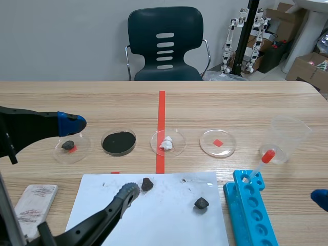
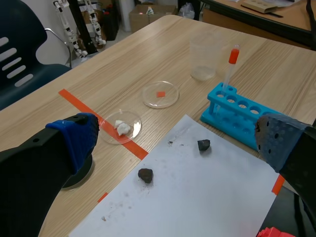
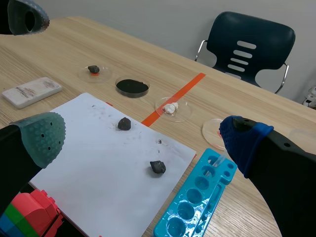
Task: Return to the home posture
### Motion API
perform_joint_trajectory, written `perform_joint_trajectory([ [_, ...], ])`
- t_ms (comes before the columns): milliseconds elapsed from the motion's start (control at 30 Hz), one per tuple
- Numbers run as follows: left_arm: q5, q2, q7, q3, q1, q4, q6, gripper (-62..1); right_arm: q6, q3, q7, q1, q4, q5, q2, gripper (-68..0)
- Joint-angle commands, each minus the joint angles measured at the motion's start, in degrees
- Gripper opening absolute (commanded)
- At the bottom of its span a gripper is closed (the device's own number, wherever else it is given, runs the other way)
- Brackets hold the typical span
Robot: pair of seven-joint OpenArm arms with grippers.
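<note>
My left gripper [image 1: 100,158] is open, held above the table's left side, one blue-padded finger over the dish row and the other over the white paper sheet [image 1: 154,220]. In the left wrist view the left gripper [image 2: 175,140] holds nothing; the sheet [image 2: 197,197] and two dark rocks [image 2: 145,175] [image 2: 203,144] lie below it. My right gripper [image 3: 143,138] is also open with nothing in it, to the right of the blue tube rack [image 3: 197,202]. In the scene view only its blue fingertip [image 1: 320,199] shows, at the right edge.
Several petri dishes stand in a row: one with a rock [image 1: 72,147], black powder [image 1: 119,142], a white lump [image 1: 167,142], a red square [image 1: 218,142]. A clear cup [image 1: 287,138], a red-bulbed pipette [image 1: 261,164] in the rack [image 1: 251,210], a white block [image 1: 35,202] and a chair [image 1: 165,43] are also here.
</note>
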Motion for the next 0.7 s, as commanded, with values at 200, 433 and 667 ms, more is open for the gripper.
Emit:
perform_joint_trajectory([
  [200,-1.3,0.6,-0.9,0.0,0.3,0.3,-0.1,1.4,0.0,0.2,1.0,0.2,1.1,0.2,0.3,0.4],
  [433,-1.2,0.6,-0.5,0.0,0.3,0.3,-0.1,1.4,0.0,0.2,1.0,0.2,1.1,0.2,0.3,0.4],
  [667,-1.2,0.6,-0.6,0.0,0.3,0.3,-0.1,1.4,0.0,0.2,1.0,0.2,1.1,0.2,0.3,0.4],
])
